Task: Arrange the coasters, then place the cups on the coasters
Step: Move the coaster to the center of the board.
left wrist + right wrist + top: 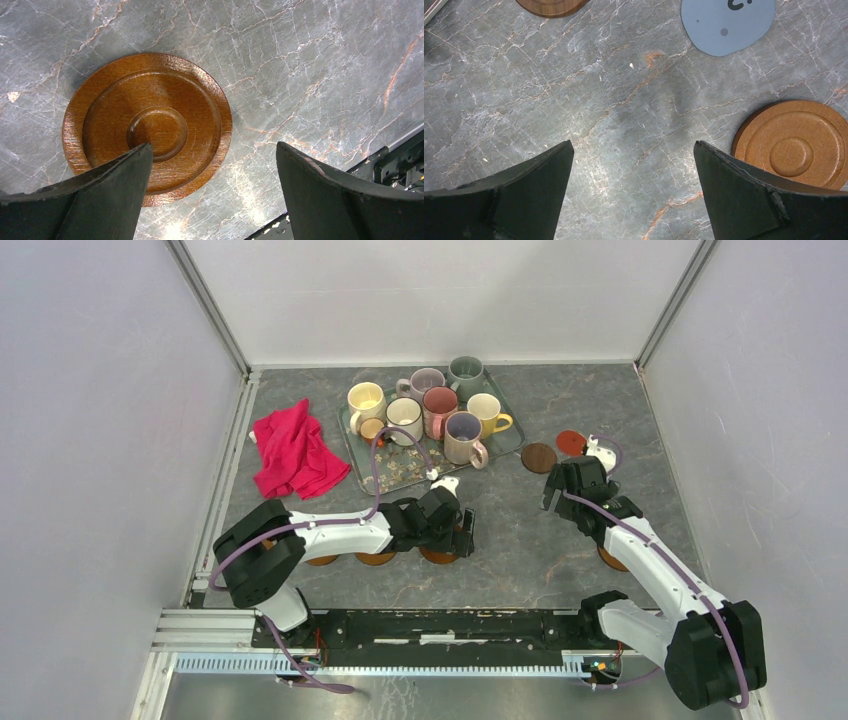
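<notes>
- left gripper [212, 150]: jaws spread wide, nothing held; low over a glossy orange-brown round wooden coaster [147, 125] on the grey marbled desk [310, 75], nearside of the floral-patterned rectangular tray [405, 465]
- that coaster sits off-centre, its rim under one finger; judgement: shift across so the rim lies between both fingers, then pinch the edge at a tilt, since a thin disc gives little to grab
- right gripper [634, 145]: equally wide, empty, over bare desk right of the tray; second orange-brown grooved coaster [794, 145] beside one finger, grey-blue flat disc [726, 22] further off
- dark brown round coaster [538, 457] and red round coaster [571, 441] close together, just right of the tray
- judgement: space coasters apart so mug handles won't clash
- tray holds all the handled ceramic mugs [440, 408], upright, bunched at its far end: cream, white, pink, mauve, grey-green, yellow; near end bare
- no mug on a coaster yet
- crumpled red cloth [295, 450] left of the tray
</notes>
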Available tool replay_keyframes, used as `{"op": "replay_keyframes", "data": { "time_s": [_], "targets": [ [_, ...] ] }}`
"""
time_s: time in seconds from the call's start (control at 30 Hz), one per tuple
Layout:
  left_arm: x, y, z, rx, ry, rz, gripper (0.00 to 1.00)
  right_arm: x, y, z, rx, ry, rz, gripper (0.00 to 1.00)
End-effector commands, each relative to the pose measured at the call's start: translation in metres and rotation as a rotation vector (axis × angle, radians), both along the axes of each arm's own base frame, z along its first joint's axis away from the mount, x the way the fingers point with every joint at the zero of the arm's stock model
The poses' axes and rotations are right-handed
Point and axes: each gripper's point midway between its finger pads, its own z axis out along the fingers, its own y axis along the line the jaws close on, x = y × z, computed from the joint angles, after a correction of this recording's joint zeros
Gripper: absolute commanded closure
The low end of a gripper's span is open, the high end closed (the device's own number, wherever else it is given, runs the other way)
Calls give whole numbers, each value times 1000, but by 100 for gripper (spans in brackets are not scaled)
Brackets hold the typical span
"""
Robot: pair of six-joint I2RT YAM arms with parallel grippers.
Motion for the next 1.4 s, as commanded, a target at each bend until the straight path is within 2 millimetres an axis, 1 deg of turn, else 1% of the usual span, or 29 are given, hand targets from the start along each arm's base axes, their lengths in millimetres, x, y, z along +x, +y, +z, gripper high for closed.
{"op": "replay_keyframes", "data": {
  "time_s": [0.0, 0.17, 0.57, 0.73, 0.97, 1.07, 1.17, 1.27, 1.37],
  "targets": [
    [0, 12, -4, 42, -10, 28, 0, 1, -3, -3, -10, -4, -1, 2],
    [4, 17, -2, 58, -28, 51, 0, 0, -7, -4, -18, -1, -10, 2],
    [1, 27, -1, 71, -29, 55, 0, -4, -13, -9, -37, 16, -28, 2],
    [1, 22, 3, 54, -34, 34, 0, -3, -17, -11, -44, 20, -44, 2],
    [9, 12, 11, 61, -59, 7, 0, -2, -21, -12, -44, 20, -64, 2],
    [9, 11, 12, 60, -60, 0, 0, -4, -27, -13, -57, 26, -85, 2],
    [9, 12, 13, 63, -63, -5, 0, -6, -38, -14, -71, 24, -128, 2],
    [8, 10, 19, 51, -68, -24, 0, -9, -50, -17, -70, 21, -179, 2],
    [9, 7, 29, 37, -85, -44, 0, -13, -63, -21, -62, 23, -246, 2]
  ]
}}
